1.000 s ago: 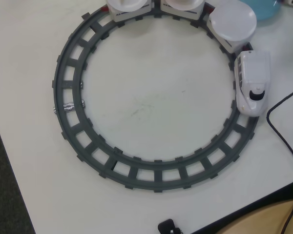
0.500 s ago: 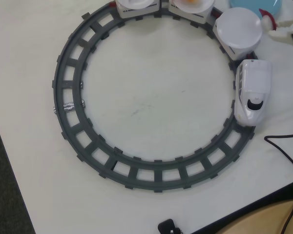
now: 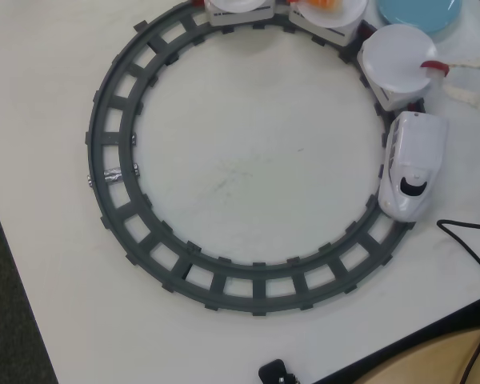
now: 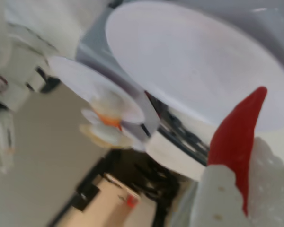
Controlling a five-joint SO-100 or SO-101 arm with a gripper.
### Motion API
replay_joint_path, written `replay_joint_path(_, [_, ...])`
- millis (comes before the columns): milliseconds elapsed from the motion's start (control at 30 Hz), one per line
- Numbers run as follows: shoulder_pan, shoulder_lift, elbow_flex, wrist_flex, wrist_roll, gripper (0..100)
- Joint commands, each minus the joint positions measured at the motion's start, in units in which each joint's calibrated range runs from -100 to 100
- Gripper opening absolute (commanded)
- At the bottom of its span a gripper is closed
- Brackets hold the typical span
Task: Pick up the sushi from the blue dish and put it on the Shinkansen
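The dark red sushi [image 3: 433, 66] is pinched between my white fingertips and held at the right rim of the white plate [image 3: 394, 56] on the car just behind the Shinkansen [image 3: 414, 164]. In the wrist view the sushi [image 4: 236, 135] sticks up between the fingers [image 4: 217, 198], with that plate [image 4: 199, 61] just beyond its tip. My gripper [image 3: 442, 72] comes in from the right and is shut on the sushi; it also shows in the wrist view [image 4: 242, 158]. The blue dish [image 3: 420, 12] lies at the top right with nothing visible on it.
The grey ring track [image 3: 112, 160] fills the table. Another car's plate holds an orange striped piece [image 3: 324, 6], also seen in the wrist view [image 4: 109, 119]. A black cable [image 3: 472, 248] runs at the right edge. The table's edge slants along the bottom right.
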Motion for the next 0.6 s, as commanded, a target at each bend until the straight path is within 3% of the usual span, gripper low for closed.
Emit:
replay_joint_path(0, [-0.61, -1.5, 2.13, -8.81, 3.29, 2])
replay_joint_path(367, [-0.88, 2.68, 3.12, -13.94, 6.28, 2])
replay_joint_path(567, [1.33, 3.76, 4.82, -13.94, 12.67, 2])
